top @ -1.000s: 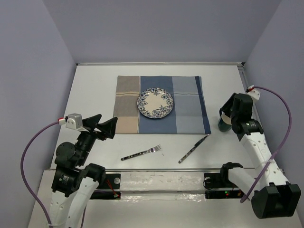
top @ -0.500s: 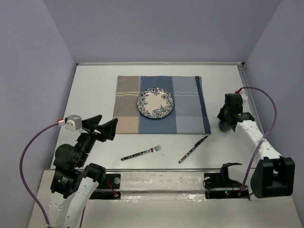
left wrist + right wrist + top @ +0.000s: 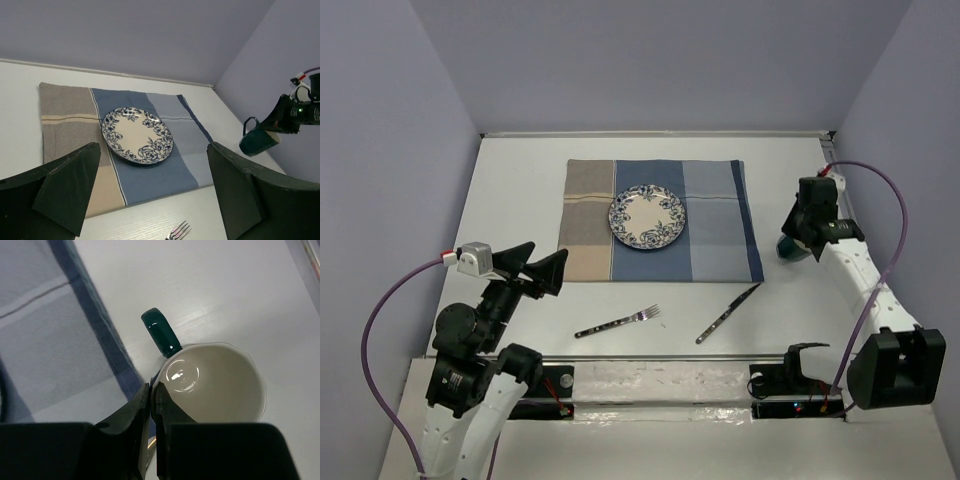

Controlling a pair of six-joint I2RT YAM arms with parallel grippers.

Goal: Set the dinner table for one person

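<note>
On the white dinner table lies a blue-and-tan checked placemat with a blue-flowered plate on it. A fork and a knife lie on the table in front of the mat. My right gripper is shut on the rim of a dark green mug with a cream inside, held above the table just right of the mat's right edge. The mug also shows in the left wrist view. My left gripper is open and empty, raised near the mat's front left corner.
Lavender walls close in the table on the left, back and right. A metal rail runs along the near edge by the arm bases.
My right gripper has closed on the mug, and the mug has come off the table. The left arm has not moved.
</note>
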